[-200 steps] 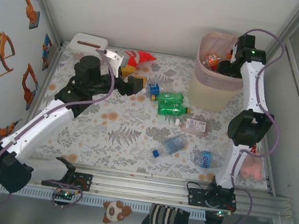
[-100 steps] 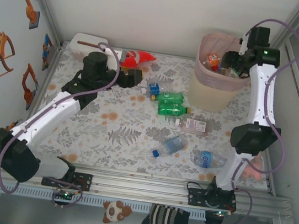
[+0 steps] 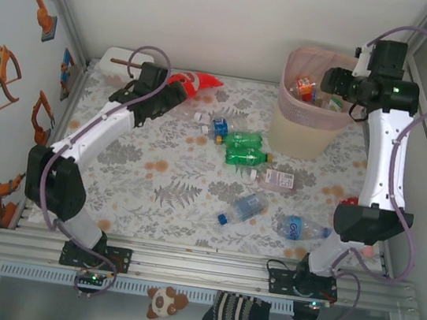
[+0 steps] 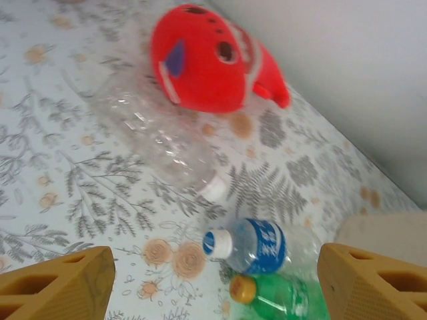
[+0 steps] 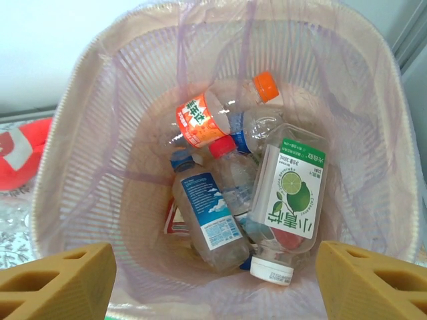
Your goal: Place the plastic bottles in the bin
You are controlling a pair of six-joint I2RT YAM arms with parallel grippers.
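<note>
Several plastic drink bottles [image 5: 203,220] lie in the tall beige bin [image 3: 300,136], others litter the desk [image 3: 153,191], while left pincer [image 4: 213,283] and right pincer [image 5: 213,283] gape empty.

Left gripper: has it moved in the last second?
Yes. The left gripper has shifted away from the bin, ending beside the red fish toy.

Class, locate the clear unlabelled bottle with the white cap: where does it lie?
In the left wrist view, the clear bottle lies at the table's back left beside the red fish toy, its white cap pointing toward the blue-labelled bottle.
</note>
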